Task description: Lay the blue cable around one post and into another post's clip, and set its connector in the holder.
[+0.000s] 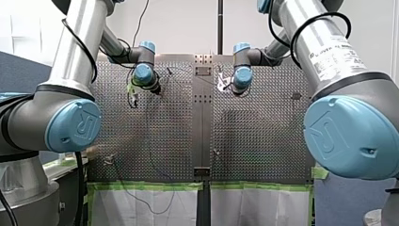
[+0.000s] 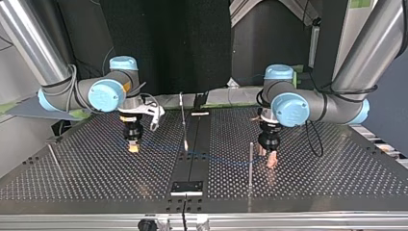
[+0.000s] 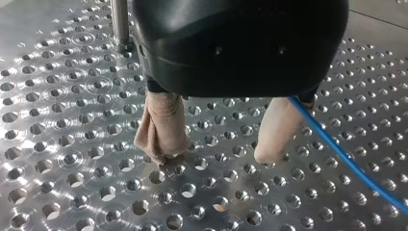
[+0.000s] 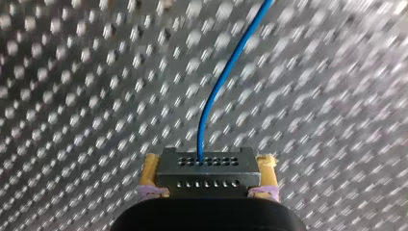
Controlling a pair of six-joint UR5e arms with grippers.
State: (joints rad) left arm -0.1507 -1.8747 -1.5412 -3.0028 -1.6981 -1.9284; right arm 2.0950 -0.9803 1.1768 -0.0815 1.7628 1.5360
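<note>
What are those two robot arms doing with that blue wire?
My right gripper is pinching the black plug at the end of the blue wire, low over the holey table. My left gripper is open, with its tips down at the table and the wire passing beside one finger. The wire stretches across the table between them, close to a thin post.

Perforated table (image 2: 96,173), divided by dark centre strip (image 1: 202,132); green tape (image 1: 146,185) along front-view lower edge, white sheets (image 1: 117,209) below.
</note>
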